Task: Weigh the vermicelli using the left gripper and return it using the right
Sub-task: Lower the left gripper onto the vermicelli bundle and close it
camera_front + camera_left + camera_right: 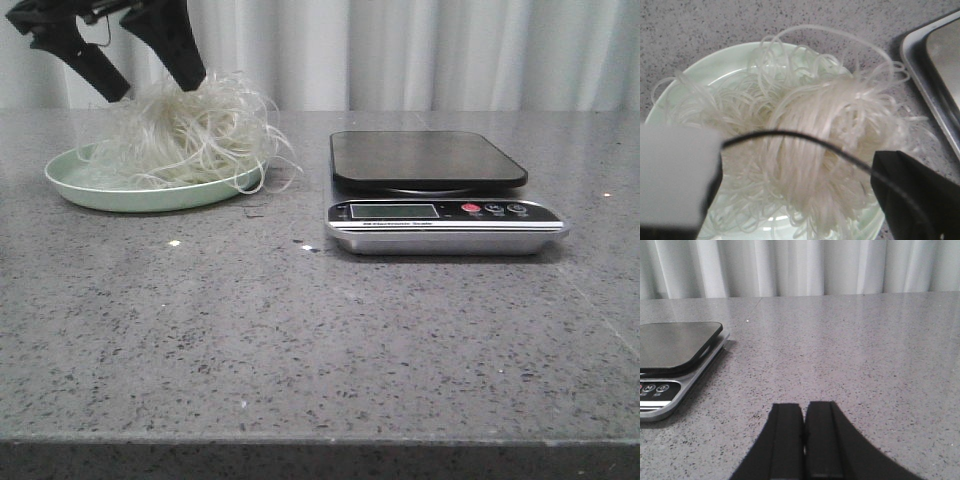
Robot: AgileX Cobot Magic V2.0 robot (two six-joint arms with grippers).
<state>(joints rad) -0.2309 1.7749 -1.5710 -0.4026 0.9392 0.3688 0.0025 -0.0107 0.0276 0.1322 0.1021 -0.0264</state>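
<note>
The vermicelli (190, 135) is a fluffy nest of thin white strands heaped on the pale green plate (110, 195) at the table's left. My left gripper (152, 88) is open just above it, one black finger on each side of the top of the heap. In the left wrist view the vermicelli (810, 130) fills the space between the spread fingers of the gripper (797, 192), with the plate (720, 62) under it. My right gripper (804, 412) is shut and empty, low over bare table to the right of the scale; it does not show in the front view.
A digital kitchen scale (430, 160) with a dark, empty platform stands right of the plate; it also shows in the left wrist view (940, 60) and the right wrist view (675, 347). A white curtain hangs behind the grey speckled table (320, 340).
</note>
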